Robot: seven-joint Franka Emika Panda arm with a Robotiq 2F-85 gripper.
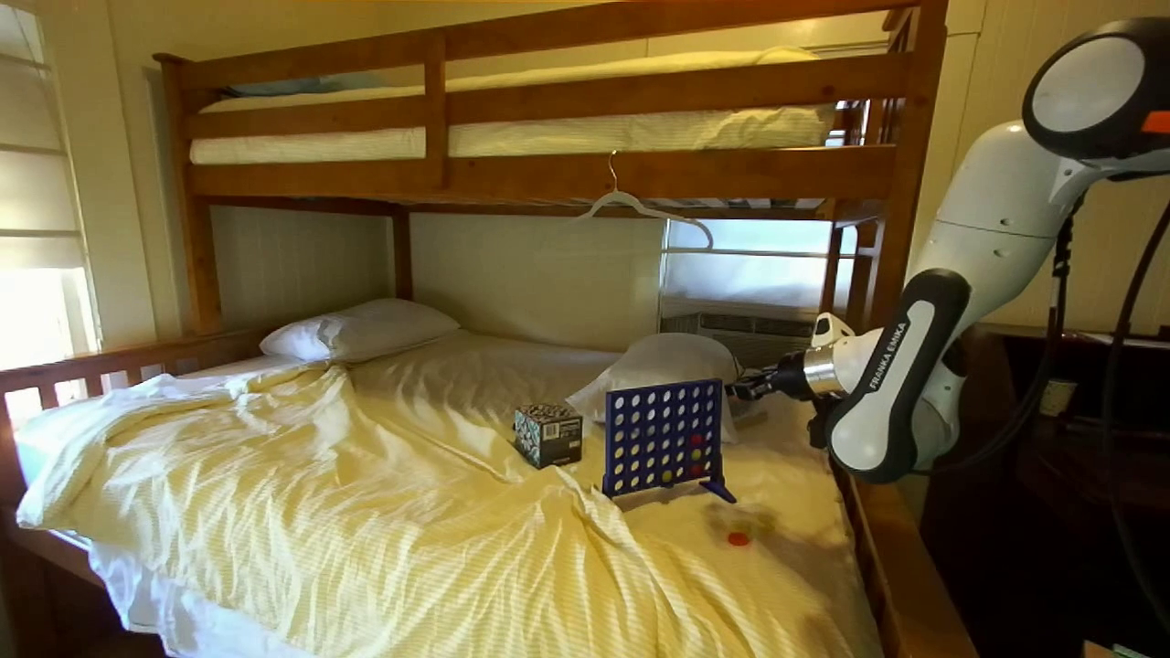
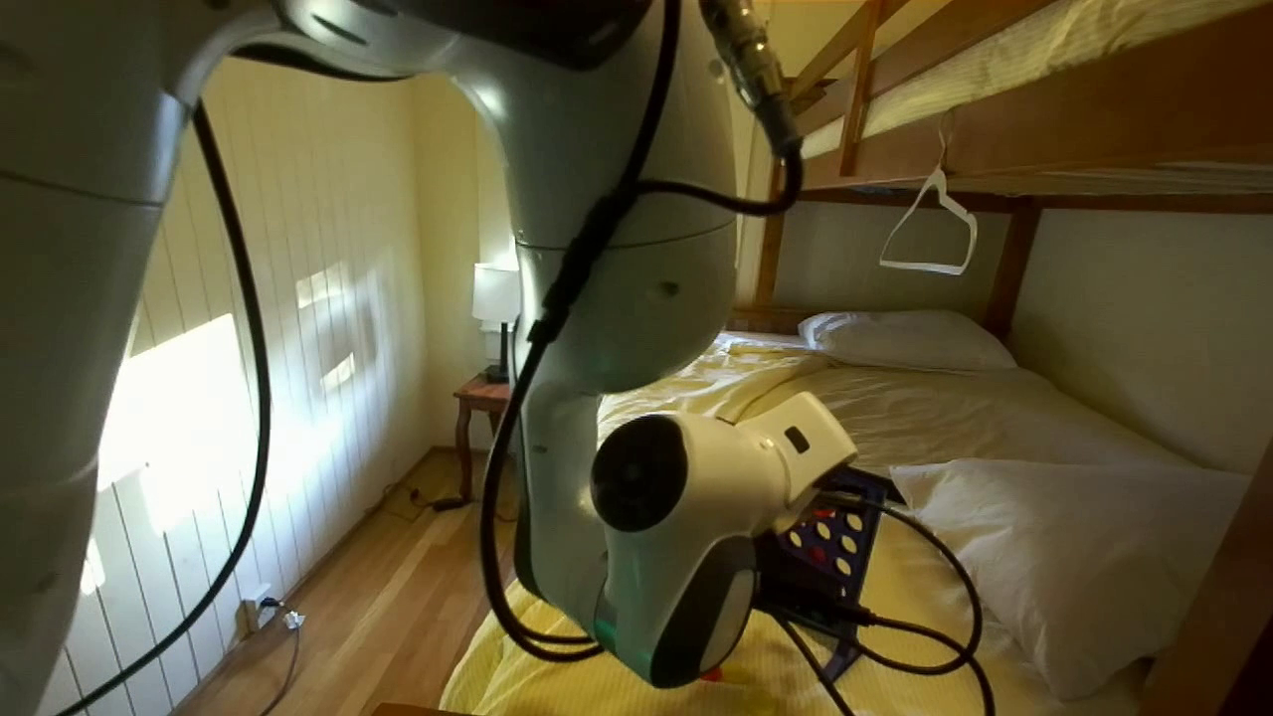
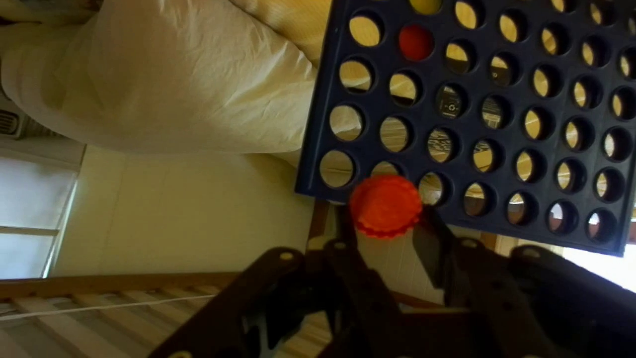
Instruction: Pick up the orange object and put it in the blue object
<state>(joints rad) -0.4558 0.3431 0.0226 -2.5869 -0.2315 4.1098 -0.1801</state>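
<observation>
Orange disc [image 3: 386, 206] rests pinched in the hand [image 3: 387, 219], near the top edge of the blue grid [image 1: 663, 437].
The hand is narrowed on the disc from opposite sides, and the disc's round face shows in the wrist view; that view stands upside down, and there the disc overlaps the grid's top row; whether the two touch cannot be told; in an exterior view the grid stands upright just to the left of the hand, with red and yellow pieces [image 1: 696, 454] in lower holes toward its right side; a second orange-red disc [image 1: 739, 539] lies flat on the yellow cover [image 1: 366, 521], near and to the right of the grid; a dark patterned box [image 1: 548, 436] sits to the grid's left, and a pale pillow [image 1: 672, 358] lies on its far side.
</observation>
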